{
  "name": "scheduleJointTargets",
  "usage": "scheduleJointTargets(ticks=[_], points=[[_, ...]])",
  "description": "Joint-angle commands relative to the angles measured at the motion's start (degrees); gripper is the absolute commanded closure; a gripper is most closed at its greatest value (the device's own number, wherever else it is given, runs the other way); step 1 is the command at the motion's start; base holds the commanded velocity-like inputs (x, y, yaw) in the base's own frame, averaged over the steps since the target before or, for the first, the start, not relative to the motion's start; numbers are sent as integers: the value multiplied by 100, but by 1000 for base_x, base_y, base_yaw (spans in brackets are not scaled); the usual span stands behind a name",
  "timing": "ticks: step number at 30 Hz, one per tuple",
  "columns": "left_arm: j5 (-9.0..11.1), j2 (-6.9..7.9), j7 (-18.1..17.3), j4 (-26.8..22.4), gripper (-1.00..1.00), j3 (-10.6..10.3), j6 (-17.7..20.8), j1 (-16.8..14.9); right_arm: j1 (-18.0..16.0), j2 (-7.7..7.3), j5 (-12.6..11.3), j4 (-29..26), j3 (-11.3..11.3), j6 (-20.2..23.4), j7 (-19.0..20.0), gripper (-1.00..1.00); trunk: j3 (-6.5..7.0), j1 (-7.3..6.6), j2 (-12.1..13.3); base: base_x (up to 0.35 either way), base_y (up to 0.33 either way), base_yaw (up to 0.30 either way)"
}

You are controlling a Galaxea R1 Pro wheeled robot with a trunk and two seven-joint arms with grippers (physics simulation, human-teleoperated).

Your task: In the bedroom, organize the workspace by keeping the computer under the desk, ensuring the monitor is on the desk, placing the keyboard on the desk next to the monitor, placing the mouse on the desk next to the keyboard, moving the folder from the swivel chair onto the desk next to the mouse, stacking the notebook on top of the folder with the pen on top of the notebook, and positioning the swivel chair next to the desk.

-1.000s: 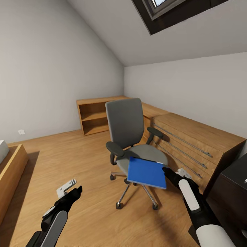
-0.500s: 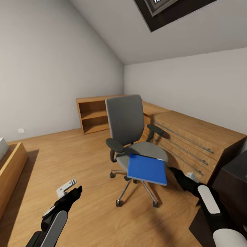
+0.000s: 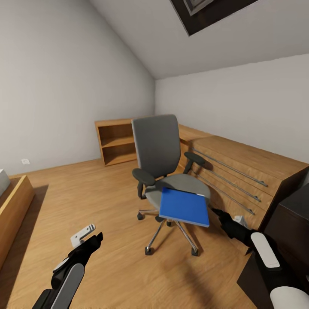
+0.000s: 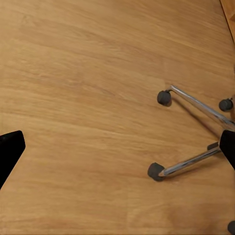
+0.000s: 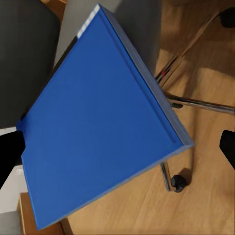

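The folder (image 3: pixel 184 207) is found lying on the front of the swivel chair (image 3: pixel 165 171) seat, its near edge overhanging the seat rim above the chrome base. The right gripper (image 3: pixel 216 212) is held just beside the folder's right edge, not touching it; in the right wrist view the fingers (image 5: pixel 10 154) are seen spread wide, with the folder between and beyond them, nothing gripped. The left gripper (image 3: pixel 92 238) is held low over the wooden floor (image 3: pixel 86 201), well apart from the chair, fingers parted and empty. Risk is judged as follows: a push against the overhanging edge could slide the folder off the seat, or roll the chair on its casters. The desk cannot be identified here.
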Motion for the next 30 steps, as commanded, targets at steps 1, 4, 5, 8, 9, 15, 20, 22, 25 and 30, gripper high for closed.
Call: scheduleJointTargets(ticks=[1,4,5,8,9,15,20,22,25,30], points=[[38,6,48,-8,-100,-12,10,-4,-4,-4,-30,-1,-11,33,-10,-100,-24,22,-44,0,0,0],[38,6,48,-8,-100,-16,10,-3,-3,-10,-35,-1,-11,42,-1,-100,-78,87,-164,0,0,0],[39,6,48,-8,-100,-16,8,-3,-2,-11,-36,-1,-11,43,4,-100,-96,109,-205,0,0,0],[39,6,48,-8,-100,-17,9,-1,15,-20,-43,-1,-11,63,71,-100,-150,175,-325,0,0,0],[39,6,48,-8,-100,-17,10,-2,26,-27,-45,-1,-11,98,162,-100,-168,197,-365,0,0,0],[39,1,35,-14,-100,-27,14,0,113,-278,-69,-1,-11,832,1636,-100,-276,329,-606,0,0,0],[39,-2,32,-16,-100,-37,26,-2,140,-408,-81,1,-11,1078,2216,-100,-365,439,-806,0,0,0],[39,-3,31,-17,-100,-46,28,-4,144,-426,-83,5,-11,1109,2292,-100,-401,483,-886,0,0,0],[39,-3,31,-17,-100,-66,28,-3,145,-436,-83,7,-11,1124,2331,-100,-455,549,-1007,0,0,0],[39,-3,31,-17,-100,-77,29,-2,146,-435,-83,7,-11,1123,2342,-100,-545,658,-1207,0,0,0]])
